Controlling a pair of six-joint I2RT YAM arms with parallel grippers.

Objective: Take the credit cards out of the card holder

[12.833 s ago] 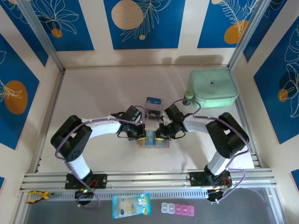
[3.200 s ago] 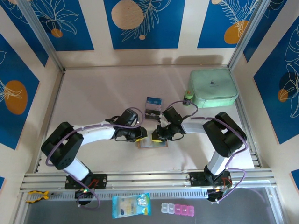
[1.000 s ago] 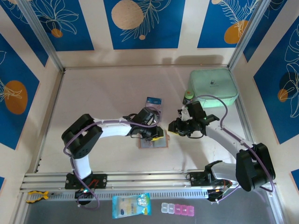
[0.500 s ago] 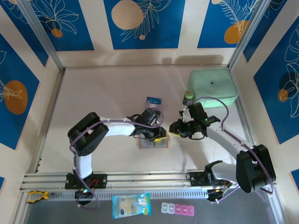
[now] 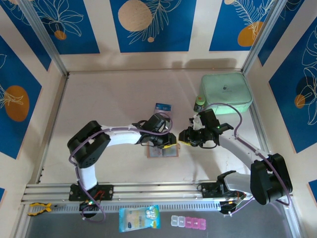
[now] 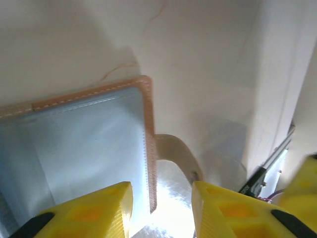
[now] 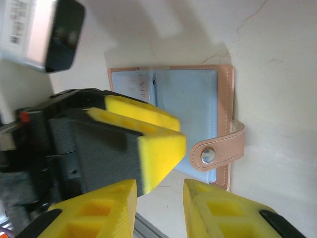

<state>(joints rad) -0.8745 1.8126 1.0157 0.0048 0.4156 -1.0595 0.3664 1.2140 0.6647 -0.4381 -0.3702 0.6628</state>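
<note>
The card holder [image 7: 198, 114] lay open at mid-table. The left gripper [image 6: 161, 203] stood over its snap-tab edge and the right gripper [image 7: 159, 198] hovered at its 3 o'clock, both part-open and empty. Likely mid-task, and next comes pinching a pocketed card. One credit card [image 5: 162, 106] lay out at 12 o'clock, the mint-green case [image 5: 225, 93] at 2 o'clock, well clear.

Open card holder [image 7: 198, 99] with snap tab [image 7: 218, 151], yellow-fingered left end effector [image 7: 176, 135] over the tab edge.
</note>
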